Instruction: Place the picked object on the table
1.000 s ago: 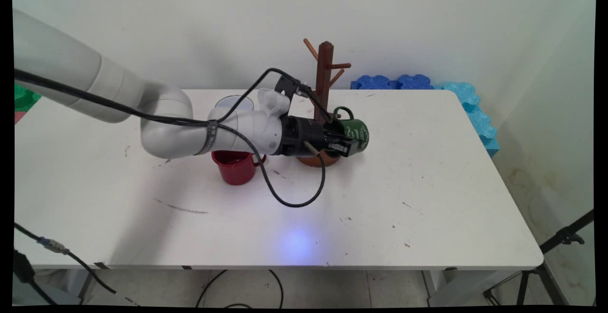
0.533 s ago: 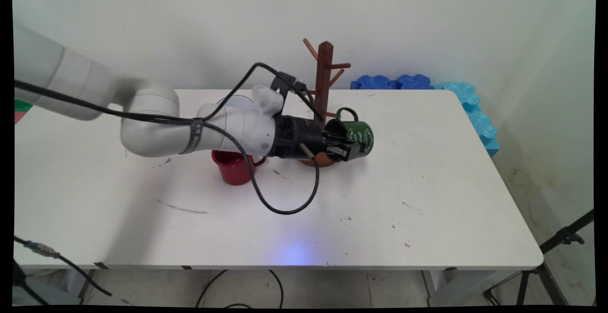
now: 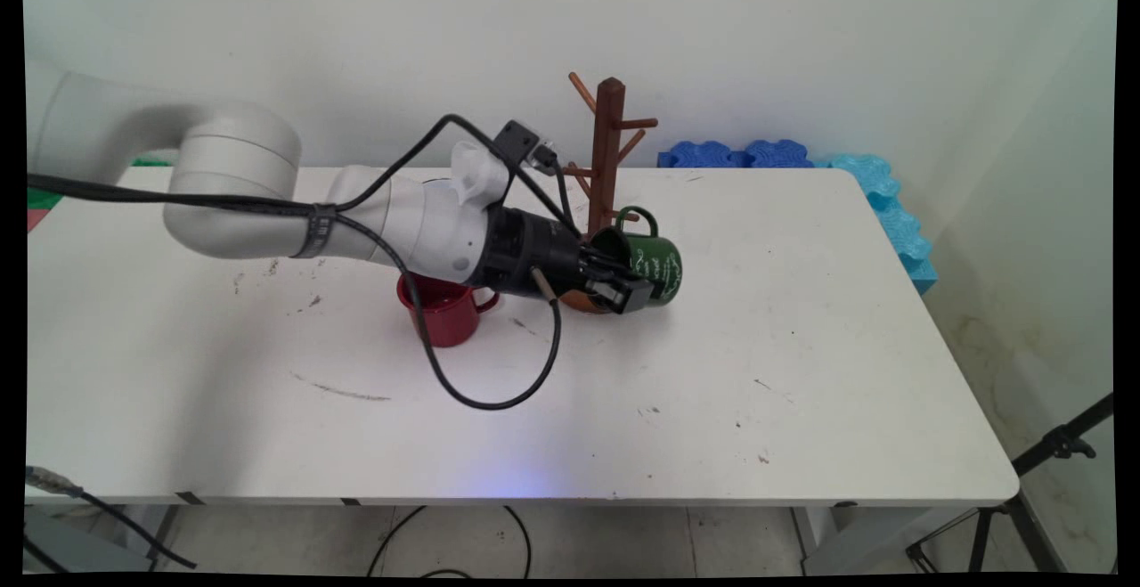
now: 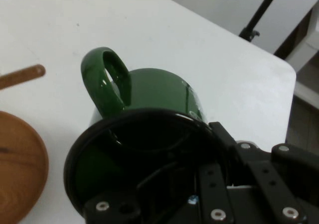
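Note:
My gripper [image 3: 619, 284] is shut on the rim of a green mug [image 3: 657, 266], which lies tipped on its side on the table with its mouth toward the hand and its handle up. In the hand view the green mug [image 4: 149, 119] fills the middle, one finger inside its dark mouth, the gripper [image 4: 209, 184] at the bottom. The mug lies just right of a brown wooden mug tree [image 3: 608, 137], in front of its lower pegs. The tree's round base [image 4: 17, 164] shows at the hand view's left, a peg [image 4: 22, 76] above it.
A red mug [image 3: 445, 315] stands upright on the white table [image 3: 802, 346], left of the tree's base and under my forearm. Blue foam blocks [image 3: 802, 159] lie along the table's far right edge. A black cable loops down below the wrist.
The arm has swung, its elbow rising and moving left. The gripper with the green mug first shifted slightly right, then came back left, staying beside the tree.

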Motion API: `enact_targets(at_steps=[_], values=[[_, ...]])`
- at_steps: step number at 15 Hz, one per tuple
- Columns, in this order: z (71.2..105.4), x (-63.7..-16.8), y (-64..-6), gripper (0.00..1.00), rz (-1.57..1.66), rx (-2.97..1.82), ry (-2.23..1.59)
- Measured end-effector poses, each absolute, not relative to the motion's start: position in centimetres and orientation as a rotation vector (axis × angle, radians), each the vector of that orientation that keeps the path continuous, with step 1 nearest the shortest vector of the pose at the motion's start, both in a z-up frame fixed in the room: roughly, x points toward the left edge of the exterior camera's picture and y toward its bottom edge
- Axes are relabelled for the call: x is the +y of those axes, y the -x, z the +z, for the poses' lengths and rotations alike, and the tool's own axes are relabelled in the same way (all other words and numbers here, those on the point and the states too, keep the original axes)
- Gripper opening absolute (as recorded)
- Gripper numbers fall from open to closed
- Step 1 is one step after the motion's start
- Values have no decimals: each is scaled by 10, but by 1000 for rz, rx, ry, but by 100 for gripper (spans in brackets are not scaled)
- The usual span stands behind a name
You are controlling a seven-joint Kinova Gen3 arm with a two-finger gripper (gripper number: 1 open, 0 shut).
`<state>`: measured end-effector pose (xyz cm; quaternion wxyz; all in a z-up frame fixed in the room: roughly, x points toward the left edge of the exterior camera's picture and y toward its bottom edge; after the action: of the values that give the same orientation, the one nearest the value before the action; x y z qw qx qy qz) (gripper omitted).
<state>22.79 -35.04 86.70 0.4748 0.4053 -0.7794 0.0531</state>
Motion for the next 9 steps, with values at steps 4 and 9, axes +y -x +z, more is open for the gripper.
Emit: enact_targets(at_steps=[4, 9], values=[[868, -341, -222, 0, 122, -1982, -959], [875, -336, -219, 0, 86, -2104, -896]])
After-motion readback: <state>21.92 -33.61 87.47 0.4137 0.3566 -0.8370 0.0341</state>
